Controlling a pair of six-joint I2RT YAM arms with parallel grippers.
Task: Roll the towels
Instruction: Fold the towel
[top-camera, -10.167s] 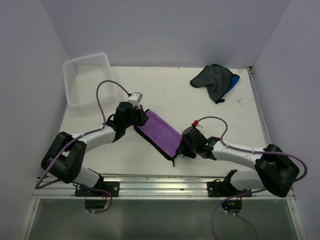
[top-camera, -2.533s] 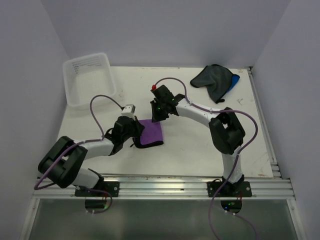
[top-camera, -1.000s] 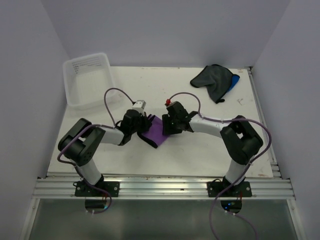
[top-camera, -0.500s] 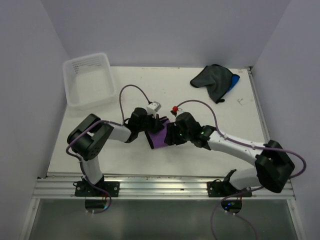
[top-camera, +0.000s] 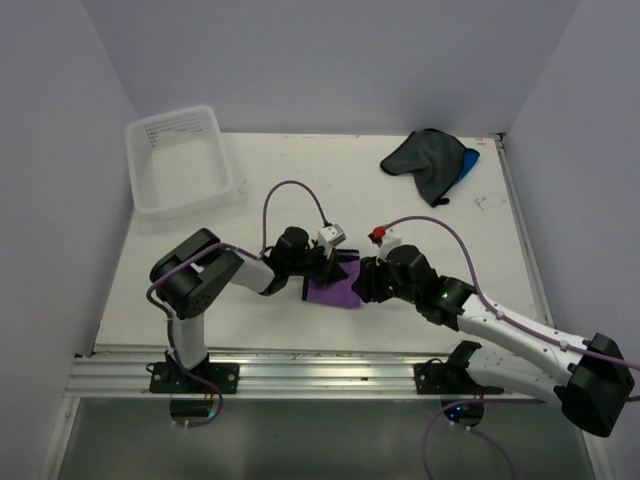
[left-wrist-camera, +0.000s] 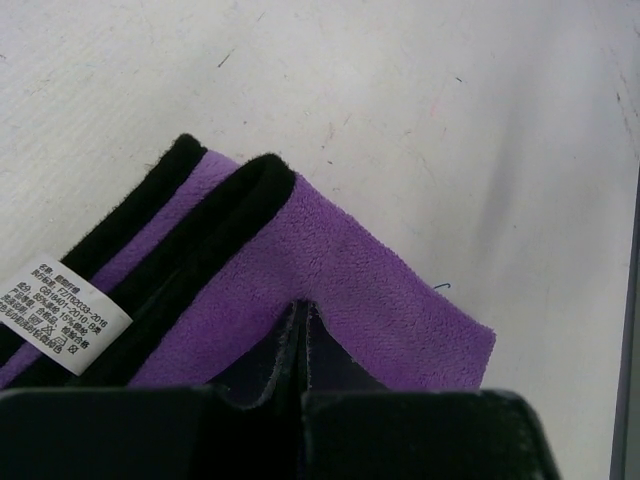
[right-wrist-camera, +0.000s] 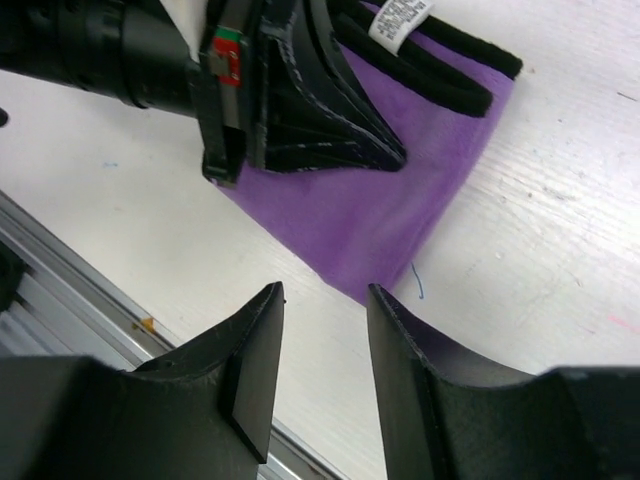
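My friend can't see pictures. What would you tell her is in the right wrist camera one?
A folded purple towel with black edging lies on the white table, and the left gripper, shut to a point, pinches it from the upper left. The right gripper is open at the bottom of the view, just short of the towel's near corner.

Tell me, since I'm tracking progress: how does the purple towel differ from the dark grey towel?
The purple towel lies folded flat up front, pinched by the left gripper; the dark grey towel lies crumpled at the far right, untouched, partly over the blue towel. Neither looks rolled.
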